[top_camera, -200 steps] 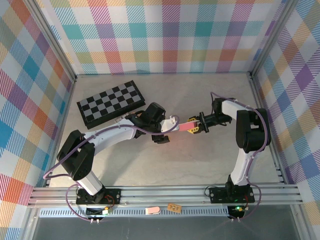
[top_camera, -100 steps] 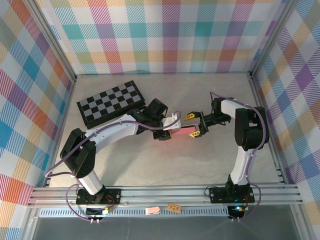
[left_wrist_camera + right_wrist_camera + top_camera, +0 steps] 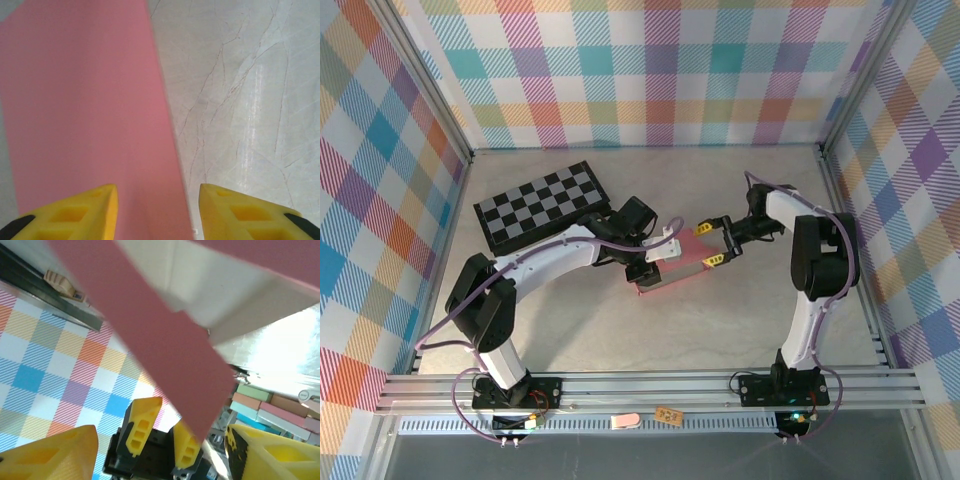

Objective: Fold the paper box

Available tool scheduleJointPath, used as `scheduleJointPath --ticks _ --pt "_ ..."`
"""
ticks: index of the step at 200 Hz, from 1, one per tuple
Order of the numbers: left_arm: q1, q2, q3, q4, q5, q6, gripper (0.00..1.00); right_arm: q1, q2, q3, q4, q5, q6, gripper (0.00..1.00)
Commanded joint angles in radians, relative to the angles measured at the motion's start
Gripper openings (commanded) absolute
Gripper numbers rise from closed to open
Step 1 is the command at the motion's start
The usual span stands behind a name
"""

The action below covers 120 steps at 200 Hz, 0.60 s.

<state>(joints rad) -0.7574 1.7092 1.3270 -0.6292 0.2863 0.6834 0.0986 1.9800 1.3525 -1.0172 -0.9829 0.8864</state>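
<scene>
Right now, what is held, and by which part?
Nothing is clamped: the right gripper stands open around a paper box flap, the left gripper open over its pink face.

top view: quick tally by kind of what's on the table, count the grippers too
pink paper box: 1
checkered board: 1
grippers: 2 (left gripper, right gripper)
total: 4
</scene>
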Motion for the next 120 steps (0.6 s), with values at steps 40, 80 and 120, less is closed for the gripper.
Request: scheduleJointPath --ticks 40,80,120 --pt "0.018 -0.124 -0.025 0.035 0.032 -0.245 0.57 0.014 -0.052 -0.022 0.027 0.165 -0.013 0.69" --pt "0.241 -0.112 -0.028 0.040 0.037 -0.991 0.59 0.013 -0.072 -0.039 0.038 0.206 -0.089 0.75" --pt "0.323 -0.101 -0.217 0.258 0.171 -1.415 0.56 0.013 -0.008 -0.055 0.051 0.206 -0.138 0.67"
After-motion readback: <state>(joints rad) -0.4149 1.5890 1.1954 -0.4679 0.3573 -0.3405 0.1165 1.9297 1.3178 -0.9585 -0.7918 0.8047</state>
